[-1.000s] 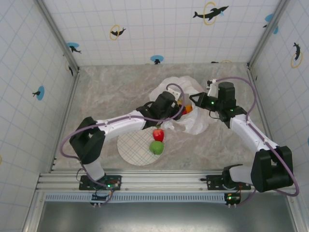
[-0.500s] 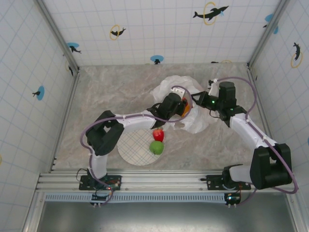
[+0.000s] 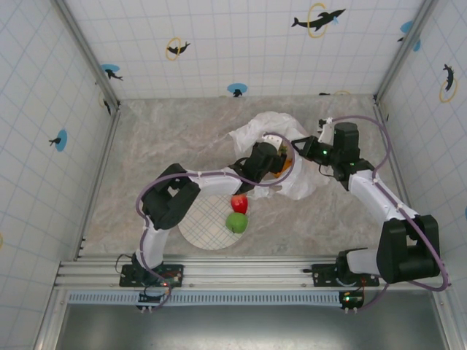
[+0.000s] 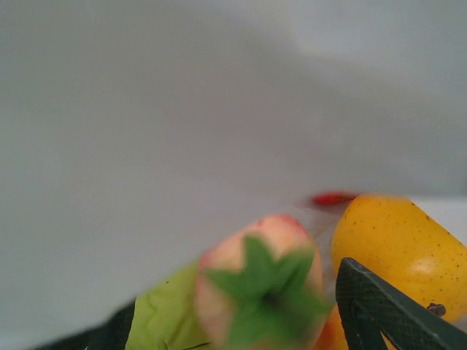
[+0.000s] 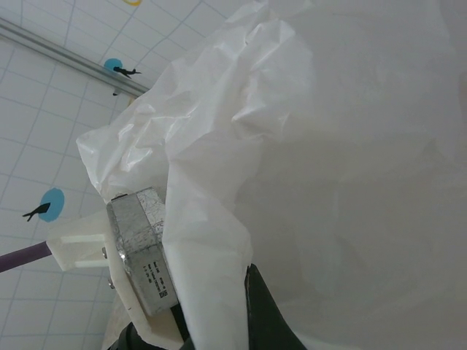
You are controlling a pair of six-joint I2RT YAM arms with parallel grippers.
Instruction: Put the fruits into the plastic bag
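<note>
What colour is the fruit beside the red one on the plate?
The fruit is green, clearest in the top view.

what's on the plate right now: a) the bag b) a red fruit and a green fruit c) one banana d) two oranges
b: a red fruit and a green fruit sit side by side at the right edge of the plate in the top view.

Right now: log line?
left gripper open around strawberry in plastic bag | right gripper shut on plastic bag | red apple, green apple on plate
</note>
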